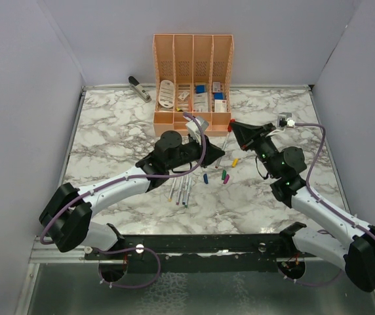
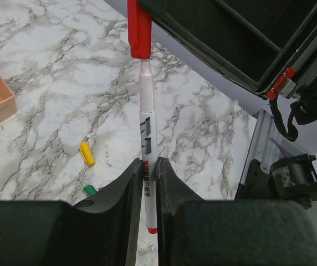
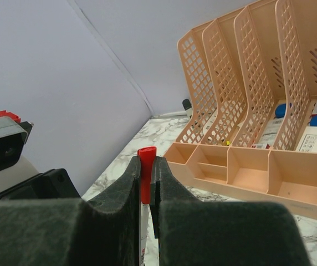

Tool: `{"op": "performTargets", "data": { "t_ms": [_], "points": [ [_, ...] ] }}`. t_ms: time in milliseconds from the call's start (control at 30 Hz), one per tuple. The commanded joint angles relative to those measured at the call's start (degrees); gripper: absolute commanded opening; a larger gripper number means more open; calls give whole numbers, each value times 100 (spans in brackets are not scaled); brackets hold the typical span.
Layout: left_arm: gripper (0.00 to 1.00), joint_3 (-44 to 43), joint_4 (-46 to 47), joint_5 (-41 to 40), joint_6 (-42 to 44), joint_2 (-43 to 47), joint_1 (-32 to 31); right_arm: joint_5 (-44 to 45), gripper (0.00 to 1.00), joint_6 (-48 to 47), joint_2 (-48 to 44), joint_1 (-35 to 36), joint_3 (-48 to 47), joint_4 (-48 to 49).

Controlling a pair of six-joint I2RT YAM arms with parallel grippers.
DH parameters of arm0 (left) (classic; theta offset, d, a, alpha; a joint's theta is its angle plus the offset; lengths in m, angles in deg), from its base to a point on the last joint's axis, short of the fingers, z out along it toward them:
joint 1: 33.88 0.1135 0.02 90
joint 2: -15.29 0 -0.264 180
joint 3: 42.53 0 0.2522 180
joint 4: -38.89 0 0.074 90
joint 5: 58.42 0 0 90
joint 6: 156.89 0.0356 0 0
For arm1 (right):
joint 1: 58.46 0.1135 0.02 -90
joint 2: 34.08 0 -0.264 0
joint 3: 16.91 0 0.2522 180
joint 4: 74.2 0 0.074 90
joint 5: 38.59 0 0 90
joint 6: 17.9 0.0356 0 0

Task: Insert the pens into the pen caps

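Note:
My left gripper is shut on a pale pen, held above the table. The pen's tip sits in the red cap. My right gripper is shut on that red cap, and the pen's barrel shows below it. Several more pens lie on the marble under the left arm. The yellow cap, blue cap, green cap and magenta cap lie loose between the arms.
A peach desk organiser with stationery stands at the back centre, close behind both grippers. A grey stapler lies at the back left. Walls enclose the marble table on three sides.

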Motion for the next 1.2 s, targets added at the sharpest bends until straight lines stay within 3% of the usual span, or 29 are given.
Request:
{"op": "performTargets", "data": {
  "t_ms": [0,767,1167],
  "points": [
    [0,9,259,-119,115,73,-23,-202,1,102,11,32,26,-8],
    [0,-185,574,-767,246,44,-25,-719,1,271,-52,50,170,-691],
    [0,-578,1009,-1247,561,13,-28,-1017,1,-43,398,173,-19,-1323]
  ]
}}
